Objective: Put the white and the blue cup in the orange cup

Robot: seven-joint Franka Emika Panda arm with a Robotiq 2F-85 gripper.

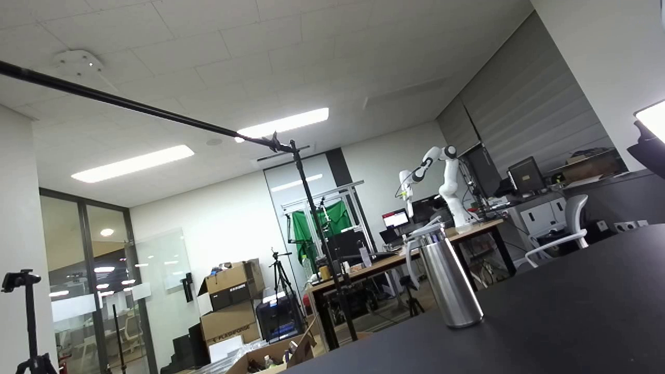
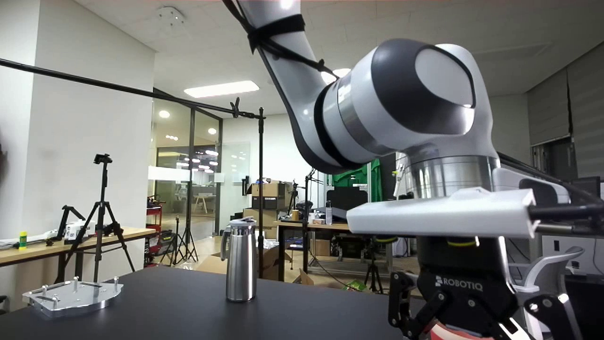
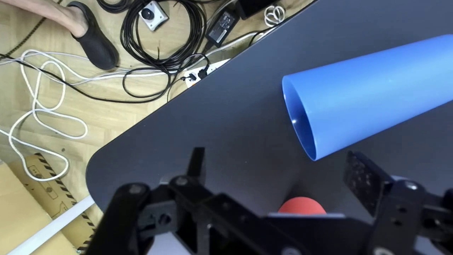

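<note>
My gripper (image 3: 276, 156) hangs over the dark table with its fingers wide apart and nothing gripped between them. Ahead of the right finger (image 3: 366, 180) in the wrist view, the blue cup (image 3: 375, 88) lies on its side, mouth toward the left and far end cut by the frame. A rounded red-orange part of the orange cup (image 3: 302, 207) peeks out from behind the gripper body, which hides the rest. In an exterior view the orange cup (image 2: 450, 333) shows partly below the gripper, whose fingertips are cut off there. No white cup can be made out; it is hidden or out of view.
A steel jug (image 2: 241, 264) stands upright on the black table (image 2: 188, 302), seen in both exterior views. A silver plate with posts (image 2: 73, 295) rests at the table's far left. The wrist view shows the table corner (image 3: 97, 166), floor cables (image 3: 162, 67) and a person's foot (image 3: 95, 46).
</note>
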